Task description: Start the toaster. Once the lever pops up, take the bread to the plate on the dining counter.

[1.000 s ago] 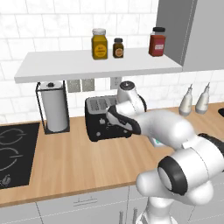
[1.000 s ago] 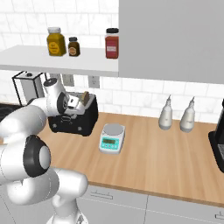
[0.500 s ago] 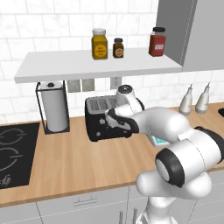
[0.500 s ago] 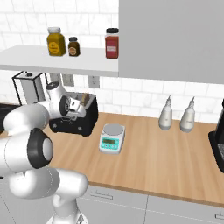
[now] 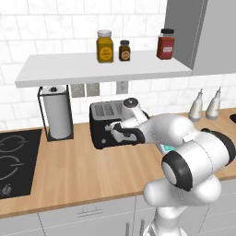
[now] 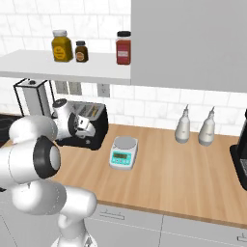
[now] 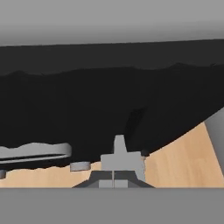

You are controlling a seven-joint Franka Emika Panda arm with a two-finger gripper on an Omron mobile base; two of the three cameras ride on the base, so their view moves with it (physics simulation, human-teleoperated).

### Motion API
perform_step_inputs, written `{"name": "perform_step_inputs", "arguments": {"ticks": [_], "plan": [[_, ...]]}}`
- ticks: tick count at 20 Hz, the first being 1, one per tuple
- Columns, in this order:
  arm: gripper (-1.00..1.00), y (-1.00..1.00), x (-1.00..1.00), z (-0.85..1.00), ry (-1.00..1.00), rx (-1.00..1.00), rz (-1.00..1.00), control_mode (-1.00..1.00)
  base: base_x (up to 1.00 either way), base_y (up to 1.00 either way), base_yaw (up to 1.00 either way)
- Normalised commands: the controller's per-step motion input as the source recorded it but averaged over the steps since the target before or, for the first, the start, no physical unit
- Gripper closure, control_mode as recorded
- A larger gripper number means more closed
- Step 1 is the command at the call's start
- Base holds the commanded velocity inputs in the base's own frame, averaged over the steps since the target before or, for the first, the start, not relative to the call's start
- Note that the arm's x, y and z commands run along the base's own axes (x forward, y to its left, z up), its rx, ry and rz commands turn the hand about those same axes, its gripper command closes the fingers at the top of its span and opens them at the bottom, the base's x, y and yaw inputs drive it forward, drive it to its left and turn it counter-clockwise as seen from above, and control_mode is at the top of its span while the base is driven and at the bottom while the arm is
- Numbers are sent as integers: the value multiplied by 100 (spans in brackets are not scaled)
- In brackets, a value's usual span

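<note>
The toaster (image 5: 107, 123) sits on the wood worktop (image 5: 87, 170) against the tiled wall, just right of the paper-towel roll (image 5: 56, 117) in its black wire stand, with the black hob (image 5: 13, 159) further left. From the right camera the toaster (image 6: 91, 126) is left of the little white-and-teal scale (image 6: 123, 152), and two pale bottles (image 6: 195, 127) stand well off to the right. The arm reaches in low with the gripper (image 5: 115, 134) right up against the toaster's front face, jaws pinched fully together with nothing between them. In the hand view the gripper (image 7: 113, 175) has its tips side by side near the bottom, with the toaster's black body (image 7: 109, 105) looming just past them and a small pale knob (image 7: 80, 166) to the left. Can't tell if the tips are actually touching the lever. Can make out some bread in the slots, though. Three jars (image 5: 124, 46) sit on the white shelf (image 5: 92, 69) above.
</note>
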Motion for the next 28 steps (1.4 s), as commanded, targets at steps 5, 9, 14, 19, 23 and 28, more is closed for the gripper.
{"name": "perform_step_inputs", "arguments": {"ticks": [5,9,14,19,23,28], "plan": [[100,-4,-1,-51,-1,1,-1,-100,0,0,0],[100,-2,-36,2,-15,1,-1,-100,0,0,0],[100,-1,-88,97,-21,9,0,-100,0,0,0],[100,-4,-51,100,-3,12,0,-100,0,0,0],[100,-13,-6,100,8,9,-2,-100,0,0,0],[100,-22,0,95,15,1,-8,-100,0,0,0]]}}
